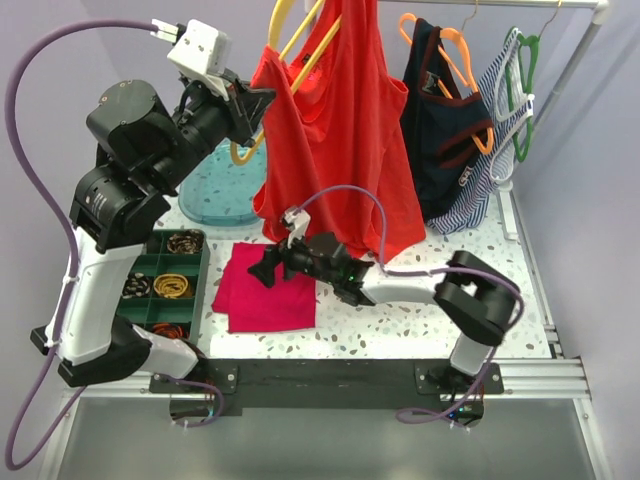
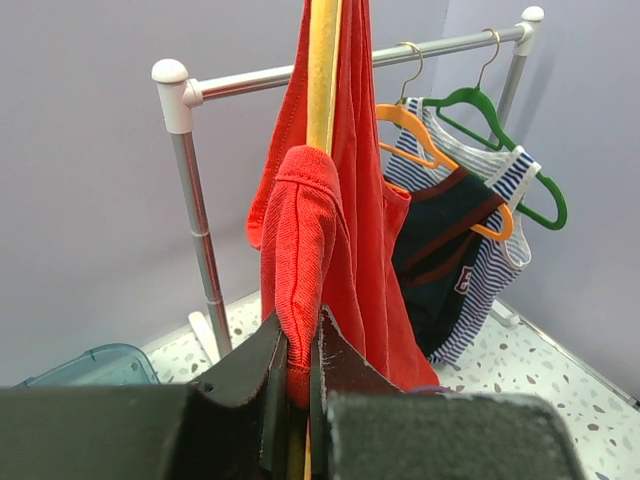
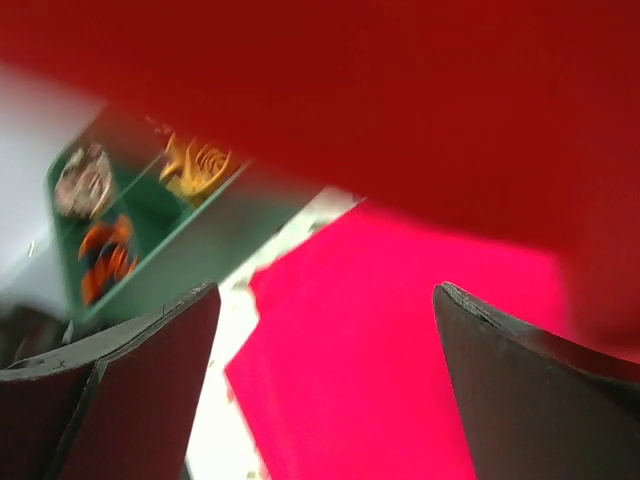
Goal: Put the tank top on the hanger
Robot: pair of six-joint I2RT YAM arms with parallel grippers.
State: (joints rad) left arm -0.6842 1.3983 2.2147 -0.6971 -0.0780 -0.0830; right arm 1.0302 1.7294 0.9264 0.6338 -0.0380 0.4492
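Far left sits a green compartment tray (image 1: pixel 205 280) of small bits. The left gripper (image 1: pixel 255 105) is pinched tight on a fold of the tank top (image 1: pixel 340 130), thin crumply red-orange fabric draped over the slim yellow plastic hanger (image 1: pixel 318 58), held up high beside the rack. Only the left wrist view shows the ribbed-looking hem bunched between the jaws. The right gripper (image 1: pixel 268 268) hangs low, jaws spread wide and holding nothing, over a flat magenta cloth (image 1: pixel 270 300); its own view is blurry

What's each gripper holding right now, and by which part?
The left gripper is shut on a bunched fold of the tank top, right beside the hanger arm. The right gripper is open, holding nothing.
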